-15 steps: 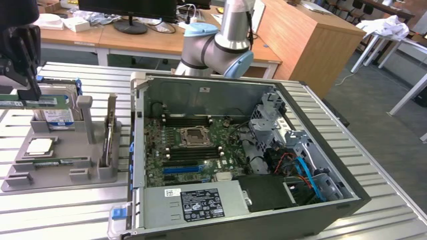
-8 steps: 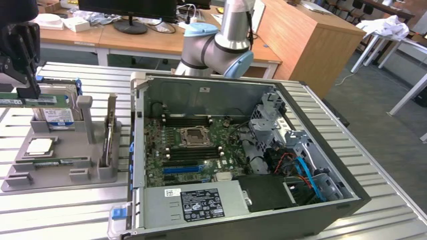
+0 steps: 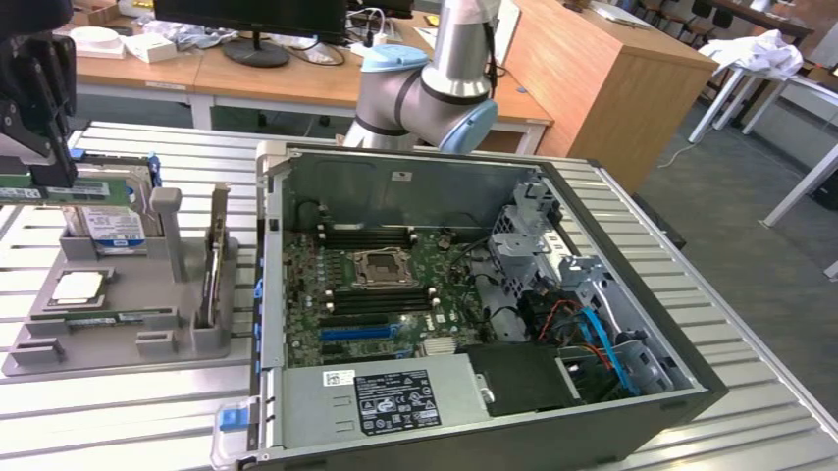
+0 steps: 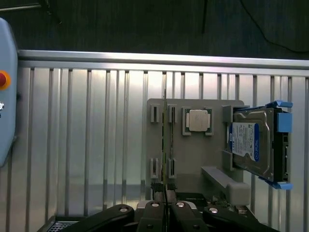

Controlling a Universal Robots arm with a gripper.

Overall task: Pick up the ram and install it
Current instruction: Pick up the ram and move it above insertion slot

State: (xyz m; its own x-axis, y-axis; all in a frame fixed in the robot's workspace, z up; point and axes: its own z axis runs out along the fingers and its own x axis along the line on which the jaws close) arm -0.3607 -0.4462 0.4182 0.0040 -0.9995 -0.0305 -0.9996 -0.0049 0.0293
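The ram (image 3: 78,187) is clear of its slot and hangs in the air, clamped on edge in the gripper (image 3: 53,175). The long axis is level and runs side to side in the exterior view, parallel to the slots of the grey holder (image 3: 183,339) below. In the wrist view the ram (image 4: 165,130) shows edge-on as a thin line reaching straight out from the gripper (image 4: 165,205). The jaws are closed on it, one on each flat face, gripping near the middle. The ram's line falls over the holder's (image 4: 212,159) edge farthest from the hard drive (image 4: 251,145), with the processor chip (image 4: 198,120) between them. A second green stick (image 3: 108,316) lies in a holder slot. The holder stands on the slatted table (image 3: 118,412) towards the edge at the exterior view's left, beside the open computer case (image 3: 392,186).
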